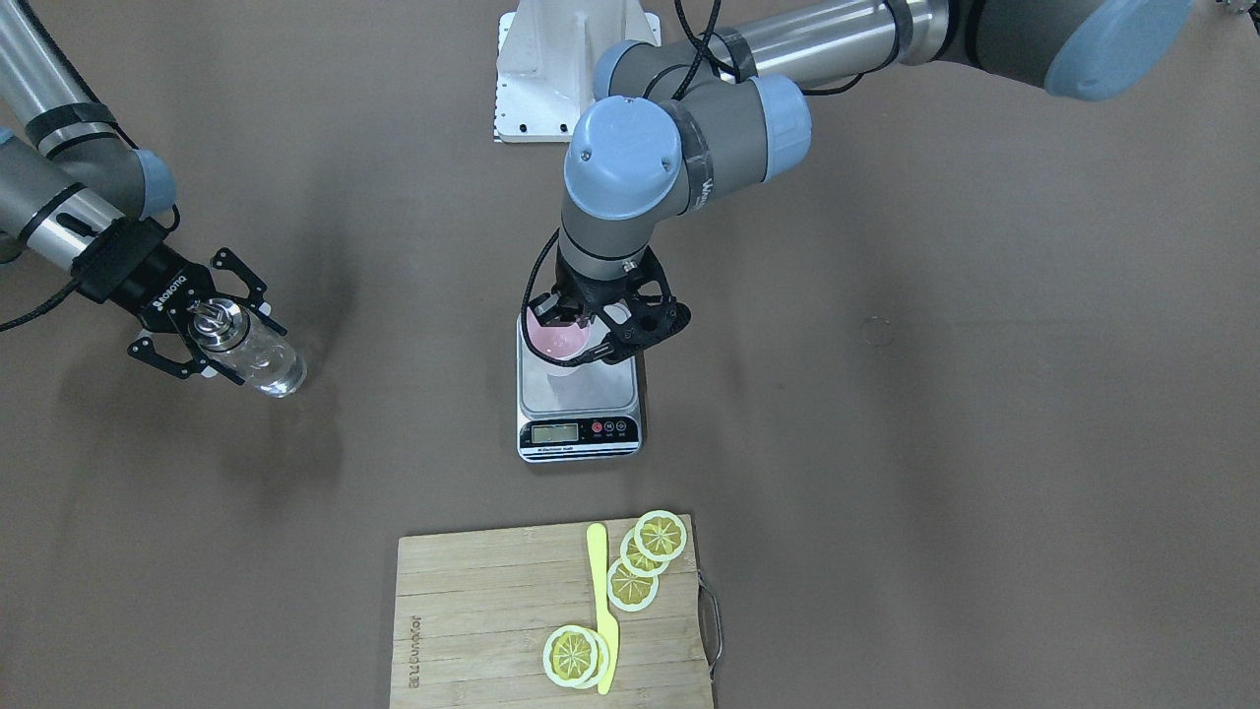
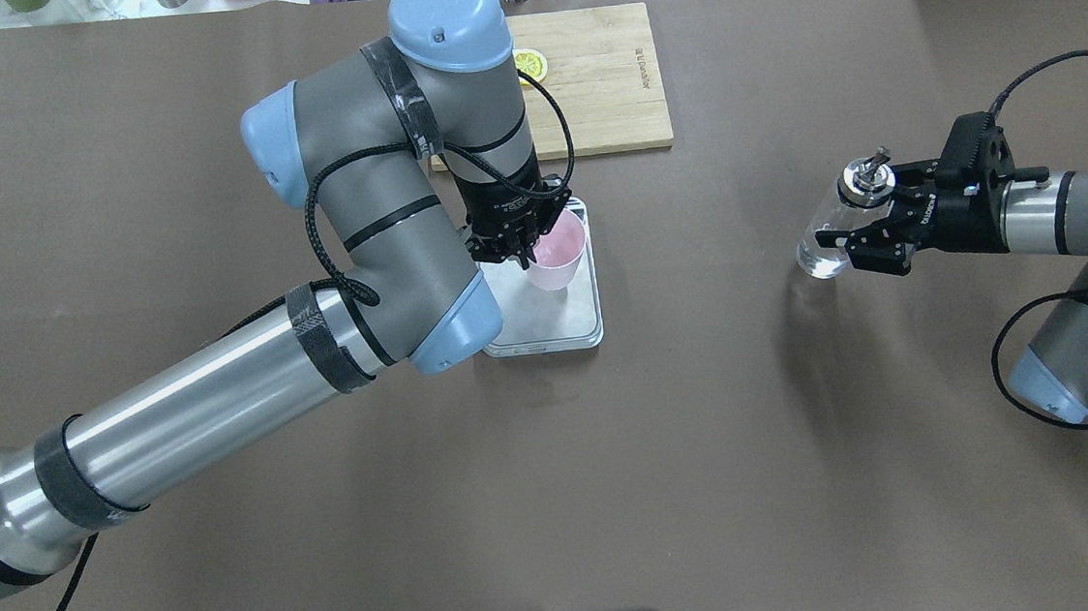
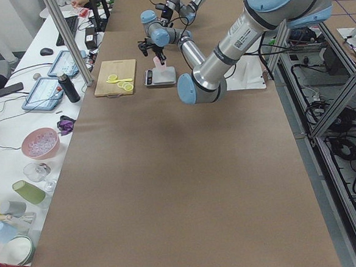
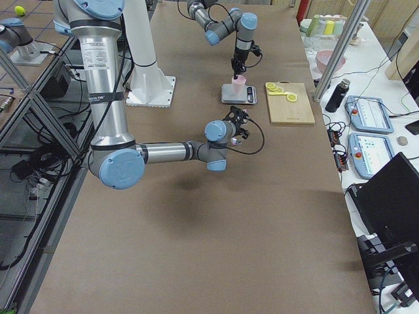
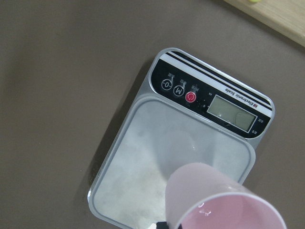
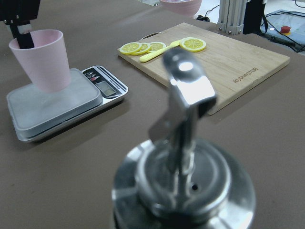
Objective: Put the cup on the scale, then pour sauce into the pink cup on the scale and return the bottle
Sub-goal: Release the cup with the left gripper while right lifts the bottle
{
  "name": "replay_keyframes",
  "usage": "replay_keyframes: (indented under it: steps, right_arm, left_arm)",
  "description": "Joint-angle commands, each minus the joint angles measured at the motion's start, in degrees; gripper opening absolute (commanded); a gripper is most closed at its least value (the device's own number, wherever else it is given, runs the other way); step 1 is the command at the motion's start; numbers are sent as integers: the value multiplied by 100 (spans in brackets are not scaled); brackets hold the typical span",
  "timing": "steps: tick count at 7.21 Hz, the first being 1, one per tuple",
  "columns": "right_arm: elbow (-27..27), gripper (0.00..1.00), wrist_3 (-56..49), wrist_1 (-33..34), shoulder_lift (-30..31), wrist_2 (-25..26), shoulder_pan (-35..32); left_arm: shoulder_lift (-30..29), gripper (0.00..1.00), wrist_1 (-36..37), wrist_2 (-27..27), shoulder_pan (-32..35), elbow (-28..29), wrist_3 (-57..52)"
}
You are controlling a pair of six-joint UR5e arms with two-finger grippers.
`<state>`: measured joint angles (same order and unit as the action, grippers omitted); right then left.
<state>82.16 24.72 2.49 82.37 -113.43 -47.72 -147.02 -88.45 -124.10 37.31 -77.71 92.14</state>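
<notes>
The pale pink cup (image 1: 556,340) (image 2: 557,251) is tilted, its base at the silver platform of the scale (image 1: 581,404) (image 2: 564,318). My left gripper (image 1: 581,325) (image 2: 526,258) is shut on the cup's rim, one finger inside it. In the left wrist view the cup (image 5: 224,200) hangs over the scale (image 5: 157,162). My right gripper (image 1: 212,335) (image 2: 872,221) is shut on the clear bottle (image 1: 261,359) (image 2: 825,235) just below its metal spout cap, far from the scale on my right side. The right wrist view shows the cap (image 6: 181,191) close up, with the cup (image 6: 43,59) beyond. No liquid shows in the cup.
A wooden cutting board (image 1: 492,630) (image 2: 599,78) with lemon slices and a yellow knife (image 1: 600,611) lies beyond the scale. The white base plate (image 1: 551,69) is at the robot's side. Brown table stretches between the scale and the bottle.
</notes>
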Motion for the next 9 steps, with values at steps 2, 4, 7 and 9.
replay_keyframes:
  steps: [2,4,7,9]
  right_arm:
    - [895,36,-379,1680,-195,66,60]
    - [942,36,-424,2026,-432,163,192]
    - [951,36,-468,2500,-704,382,368]
    - [960,36,-512,3210,-1116,471,438]
  left_arm:
    - [16,0,-242,0,-40,141,6]
    - [94,98,-488,0,-40,133,-64]
    - [330,98,-341,-43,117,-409,-64]
    - [621,98,341,-271,433,-1147,-614]
